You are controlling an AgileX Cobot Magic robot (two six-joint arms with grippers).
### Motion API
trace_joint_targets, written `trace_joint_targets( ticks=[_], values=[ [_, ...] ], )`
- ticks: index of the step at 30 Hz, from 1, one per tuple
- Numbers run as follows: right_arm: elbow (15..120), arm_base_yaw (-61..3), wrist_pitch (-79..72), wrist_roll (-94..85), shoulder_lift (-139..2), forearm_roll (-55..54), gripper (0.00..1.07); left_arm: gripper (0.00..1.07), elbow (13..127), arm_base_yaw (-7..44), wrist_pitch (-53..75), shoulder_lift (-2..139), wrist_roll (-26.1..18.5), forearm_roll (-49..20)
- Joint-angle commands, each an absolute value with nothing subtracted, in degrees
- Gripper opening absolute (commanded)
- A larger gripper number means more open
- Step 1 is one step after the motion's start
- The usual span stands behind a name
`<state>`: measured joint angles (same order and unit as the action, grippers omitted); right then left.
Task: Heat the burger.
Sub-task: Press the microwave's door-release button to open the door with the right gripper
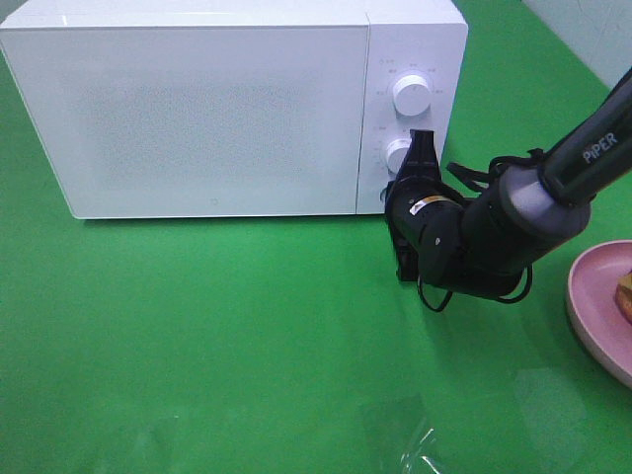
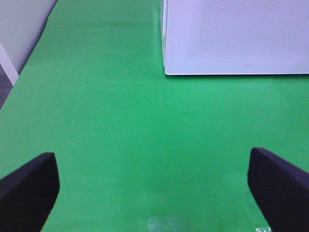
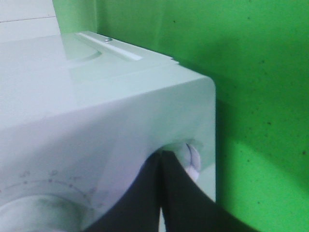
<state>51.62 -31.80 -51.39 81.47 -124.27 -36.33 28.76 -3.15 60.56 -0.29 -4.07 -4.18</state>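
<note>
Green tabletop [image 1: 197, 346]; microwave [image 1: 197, 109] door shut, burger [image 1: 625, 294] on the pink plate [image 1: 592, 296] far right, not loaded. Right gripper [image 3: 162, 157] pinched shut against the corner button [image 3: 190, 157], left gripper [image 2: 154, 193] wide and empty. Loading and heating all ahead, by my reading.

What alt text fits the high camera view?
A black robot arm holds its shut jaws at the control panel of a closed white microwave on a green table; a pink plate sits at the right edge.

Glossy white plastic microwave [image 1: 197, 109], matt green tabletop [image 1: 197, 326], smooth pink plate [image 1: 591, 314]
</note>
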Motion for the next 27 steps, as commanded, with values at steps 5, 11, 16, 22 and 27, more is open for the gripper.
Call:
trace_joint_targets(
  ticks=[5, 11, 16, 22, 27],
  values=[
    [58.8, -30.1, -63.6, 80.3, -125.9, -37.0, 0.0, 0.99, 28.6, -2.8, 59.8, -1.5, -3.8, -4.3],
    [62.8, -30.1, -65.5, 79.3, -128.1, -38.1, 0.0, 0.99, 28.6, -2.8, 59.8, -1.5, -3.8, -4.2],
    [62.8, -30.1, -66.1, 78.8, -128.1, -38.6, 0.0, 0.99, 28.6, -2.8, 59.8, -1.5, -3.8, -4.2],
    [62.5, -30.1, -65.7, 78.8, -127.3, -38.6, 0.0, 0.99, 28.6, -2.8, 59.8, -1.5, -3.8, -4.2],
    [61.8, -30.1, -65.4, 76.7, -125.2, -39.5, 0.0, 0.99, 28.6, -2.8, 59.8, -1.5, -3.8, -4.2]
  ],
)
